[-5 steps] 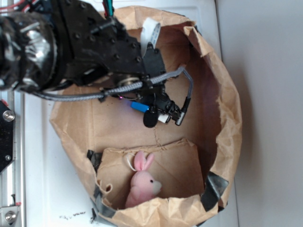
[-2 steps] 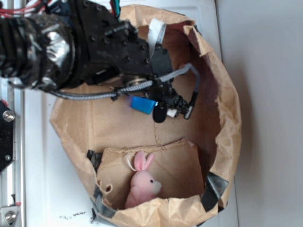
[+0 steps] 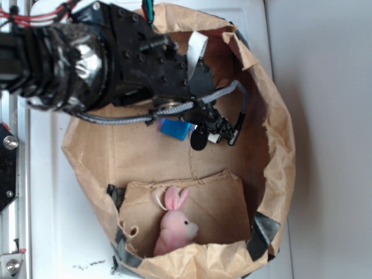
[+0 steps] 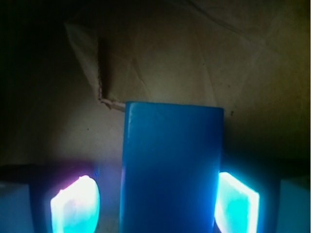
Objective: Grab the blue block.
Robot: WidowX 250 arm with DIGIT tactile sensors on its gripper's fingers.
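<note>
claw: pads either side of blue block, right touching, left gapped; grip unconfirmed
block: inside paper bag, far from pink bunny
risk: one-sided contact, block may pivot or slip on lift

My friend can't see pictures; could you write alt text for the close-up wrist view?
A bright blue block stands between the end effector's two glowing fingertips, filling the middle of the view. Behind it lies creased brown paper in dim light.
</note>
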